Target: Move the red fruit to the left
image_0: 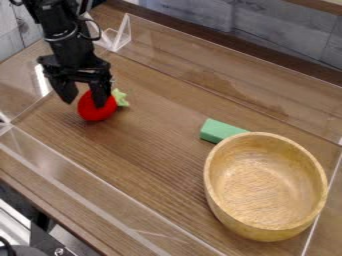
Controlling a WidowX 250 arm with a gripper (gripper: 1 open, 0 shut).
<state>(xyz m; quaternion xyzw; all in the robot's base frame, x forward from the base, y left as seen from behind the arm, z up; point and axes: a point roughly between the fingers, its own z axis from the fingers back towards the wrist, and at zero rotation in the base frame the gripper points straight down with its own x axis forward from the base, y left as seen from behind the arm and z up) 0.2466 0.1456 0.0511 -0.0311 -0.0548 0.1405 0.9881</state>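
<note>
The table (147,150) of dark wood grain fills most of the view, ringed by a low clear wall (201,50) whose edges catch glare and are hard to trace; the near left corner is cut off by the frame. The arm (60,30) enters from the top left, and its upper part runs out of the picture. The bowl (265,186), pale wood and round, sits at the right front, well apart from the arm. A flat green block (222,129) lies just behind the bowl, near its rim.

The gripper (78,90) points down at the left of the table, its black fingers spread wide on either side of the fruit (95,107). The fruit rests on the wood, red, with a light green tip poking out to the right. One finger covers its upper middle and right part, so whether either one touches it is unclear; it looks set down and not gripped.
</note>
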